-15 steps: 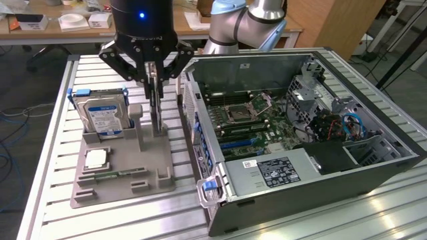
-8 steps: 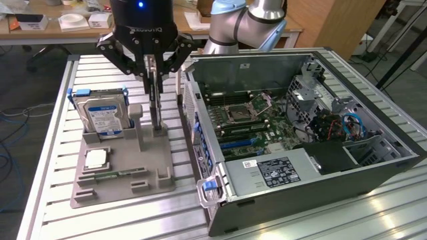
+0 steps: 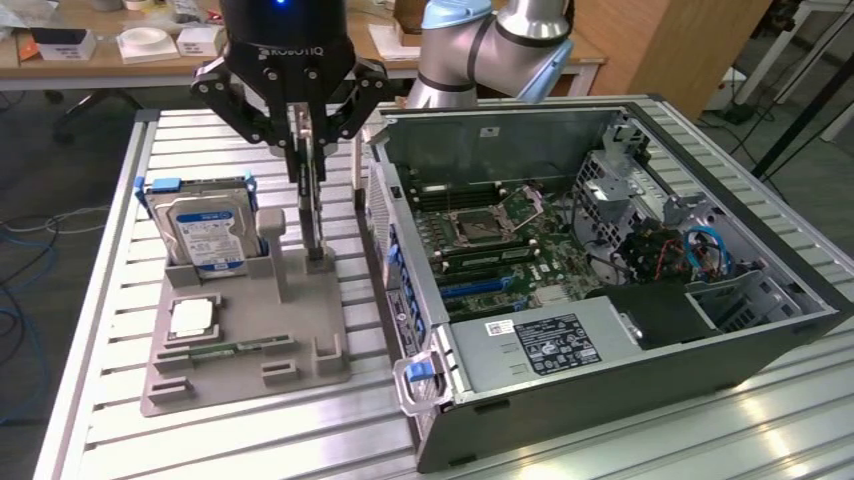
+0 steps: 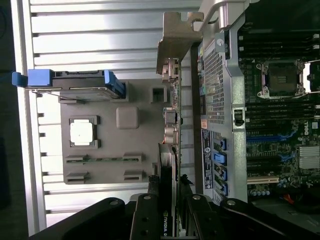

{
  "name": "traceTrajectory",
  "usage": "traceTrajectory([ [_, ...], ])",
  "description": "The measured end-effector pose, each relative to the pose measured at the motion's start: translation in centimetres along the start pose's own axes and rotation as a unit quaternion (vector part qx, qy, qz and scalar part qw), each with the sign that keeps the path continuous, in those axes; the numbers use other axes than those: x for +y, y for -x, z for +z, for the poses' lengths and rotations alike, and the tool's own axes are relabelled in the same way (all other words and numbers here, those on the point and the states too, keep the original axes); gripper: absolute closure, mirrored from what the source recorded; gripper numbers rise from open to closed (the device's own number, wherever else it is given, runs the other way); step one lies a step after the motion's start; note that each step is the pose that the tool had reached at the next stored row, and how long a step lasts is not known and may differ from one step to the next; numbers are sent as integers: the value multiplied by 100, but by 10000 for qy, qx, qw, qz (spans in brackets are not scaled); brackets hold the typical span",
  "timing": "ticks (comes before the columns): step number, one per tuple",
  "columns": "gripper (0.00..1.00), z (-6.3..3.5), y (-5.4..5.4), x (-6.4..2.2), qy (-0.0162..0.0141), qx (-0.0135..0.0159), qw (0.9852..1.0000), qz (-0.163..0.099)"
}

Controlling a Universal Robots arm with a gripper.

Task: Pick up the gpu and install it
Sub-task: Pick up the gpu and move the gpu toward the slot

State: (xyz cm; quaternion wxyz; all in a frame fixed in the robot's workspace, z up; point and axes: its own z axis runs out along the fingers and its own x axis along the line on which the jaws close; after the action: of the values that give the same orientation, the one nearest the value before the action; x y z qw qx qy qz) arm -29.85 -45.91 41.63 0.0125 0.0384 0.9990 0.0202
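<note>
**A:** Where is the gpu point(image 3: 314, 215), and what has hold of it?

**B:** It stands on edge, a thin, flat black card. The black pincer point(image 3: 307, 150) comes straight down over it, and its fingers point(image 4: 145, 215) are pinching the card's upper edge from both sides. The card's lower end reaches a slotted post on the grey holder point(image 3: 247, 375). I can't tell whether it is seated there or just lifted.

**A:** Any metal on it?

**B:** Yes, the wrist view shows a silvery folded bracket point(image 4: 176, 42) at one end, dull and stamped.

**A:** What else sits on the holder?

**B:** It is a matte grey plate with blocky ribs. A silver hard drive point(image 3: 203, 235) with a blue-white label and blue side rails stands upright at the far side. A square chip point(image 3: 194, 317) with a pale metal lid lies flat, and nearer is a narrow green memory stick point(image 3: 234, 350).

**A:** And the computer?

**B:** An open dark tower case point(image 3: 627, 390) lies on its side, on the exterior view's right, just beside the holder. Its green motherboard point(image 3: 514, 250) faces up. Everything rests on a desk point(image 3: 200, 440) of ribbed aluminium slats.
</note>
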Motion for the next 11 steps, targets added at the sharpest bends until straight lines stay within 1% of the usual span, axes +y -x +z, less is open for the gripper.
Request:
traceTrajectory([
  [3,74,0,4,1,0,0,10000,-1],
  [11,74,2,65,5,0,0,10000,-1],
])
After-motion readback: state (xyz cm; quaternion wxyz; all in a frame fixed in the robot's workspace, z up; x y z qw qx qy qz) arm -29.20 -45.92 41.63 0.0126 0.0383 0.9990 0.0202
